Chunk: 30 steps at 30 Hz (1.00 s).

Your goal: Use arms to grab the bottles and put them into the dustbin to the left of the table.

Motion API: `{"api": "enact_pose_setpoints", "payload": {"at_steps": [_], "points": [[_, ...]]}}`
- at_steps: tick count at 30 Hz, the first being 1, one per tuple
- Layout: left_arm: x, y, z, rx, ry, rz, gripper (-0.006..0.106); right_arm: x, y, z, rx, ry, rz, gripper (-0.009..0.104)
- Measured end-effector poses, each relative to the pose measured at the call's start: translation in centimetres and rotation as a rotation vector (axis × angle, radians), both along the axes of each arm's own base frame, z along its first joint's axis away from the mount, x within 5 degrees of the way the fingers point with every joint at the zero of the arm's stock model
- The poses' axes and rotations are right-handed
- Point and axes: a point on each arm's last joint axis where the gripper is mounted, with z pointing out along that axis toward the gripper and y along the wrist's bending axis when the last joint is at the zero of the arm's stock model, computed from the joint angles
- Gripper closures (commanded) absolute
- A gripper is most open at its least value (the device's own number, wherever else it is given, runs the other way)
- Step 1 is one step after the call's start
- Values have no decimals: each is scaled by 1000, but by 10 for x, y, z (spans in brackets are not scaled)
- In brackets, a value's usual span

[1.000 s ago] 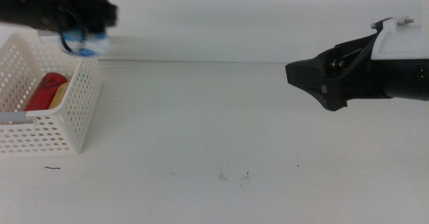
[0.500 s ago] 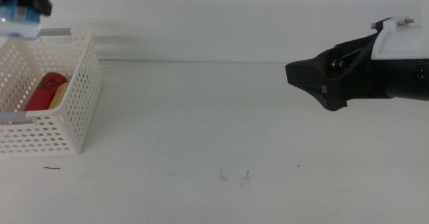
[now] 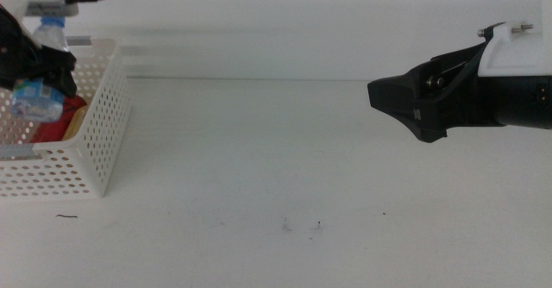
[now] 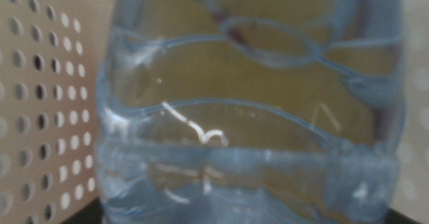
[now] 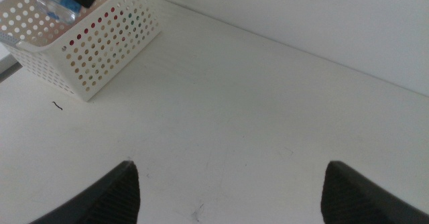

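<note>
My left gripper [image 3: 30, 64] is shut on the clear water bottle [image 3: 36, 98] and holds it tilted over the open top of the white dustbin [image 3: 95, 137] at the table's left edge. The bottle's lower end is inside the bin's rim. The bottle fills the left wrist view [image 4: 248, 117], with the bin's perforated wall [image 4: 40, 117] beside it. The red can [image 3: 56, 126] lies in the bin, with the yellow bottle [image 3: 76, 122] showing only as a sliver beside it. My right gripper [image 3: 379, 97] is open and empty, waiting above the table at the right; its jaws stand wide apart in the right wrist view [image 5: 231, 184].
The white table [image 3: 259, 167] has a few dark specks [image 3: 302, 228] near its front and a small dark scratch [image 3: 66, 216] in front of the bin. The right wrist view shows the bin [image 5: 100, 43] far off with the bottle [image 5: 57, 3] in it.
My left gripper has carried the water bottle left from the bin's right rim and down into the bin's opening. The right arm has not moved.
</note>
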Motion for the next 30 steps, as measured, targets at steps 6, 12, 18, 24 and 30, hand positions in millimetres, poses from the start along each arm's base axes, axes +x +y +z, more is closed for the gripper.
{"api": "enact_pose_setpoints", "payload": {"at_steps": [6, 12, 18, 24, 30], "points": [[6, 1, -23, -7, 46, -9, 58, 0, 0, 0, 0, 0, 0, 10], [6, 3, -23, 20, 50, -25, 8, 0, 0, 0, 0, 0, 0, 10], [-5, -1, 9, 11, 7, -29, 7, 0, 0, 0, 0, 0, 0, 10], [-33, -25, 76, 35, -115, -75, 7, 0, 0, 0, 0, 0, 0, 10], [-88, -77, 140, 29, -303, -178, 7, 0, 0, 0, 0, 0, 0, 10]]}}
